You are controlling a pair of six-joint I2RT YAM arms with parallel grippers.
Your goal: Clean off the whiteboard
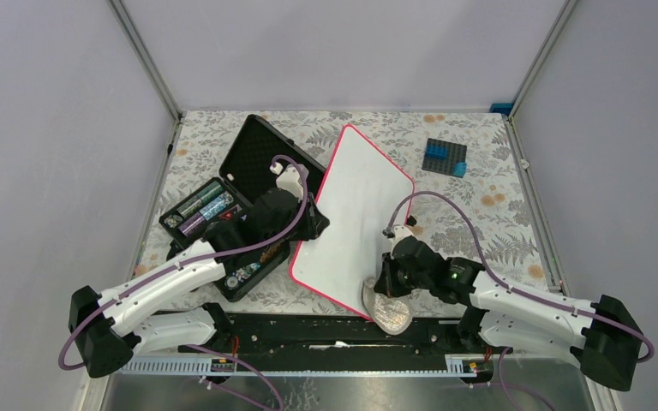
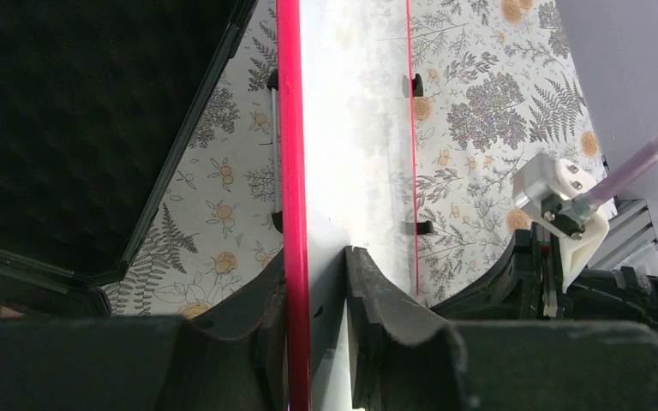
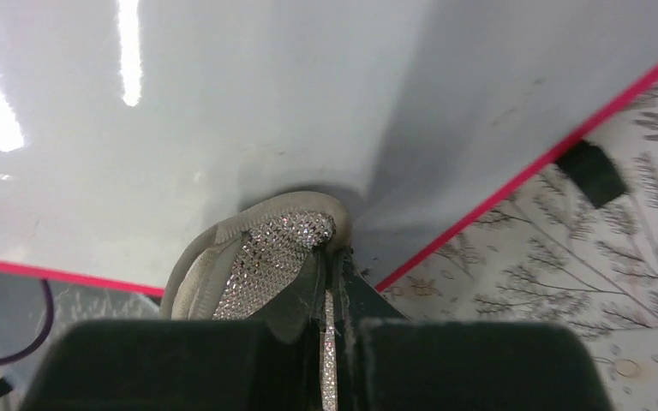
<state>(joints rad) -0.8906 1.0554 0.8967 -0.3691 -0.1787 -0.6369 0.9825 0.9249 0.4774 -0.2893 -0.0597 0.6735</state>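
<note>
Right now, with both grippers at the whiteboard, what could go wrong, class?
The left gripper pinches only the red rim of the whiteboard; a hard wipe might twist it loose.
The glittery pad in the right gripper sits at the near corner and could slide off.
The open black case lies close; a shoved board may hit it.

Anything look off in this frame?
Two things. The whiteboard is held askew, tilted up off the table, its red rim pinched in the left tool. The right tool holds a rhinestone-covered pad at the board's near corner, which is an odd eraser. No writing is visible.
</note>
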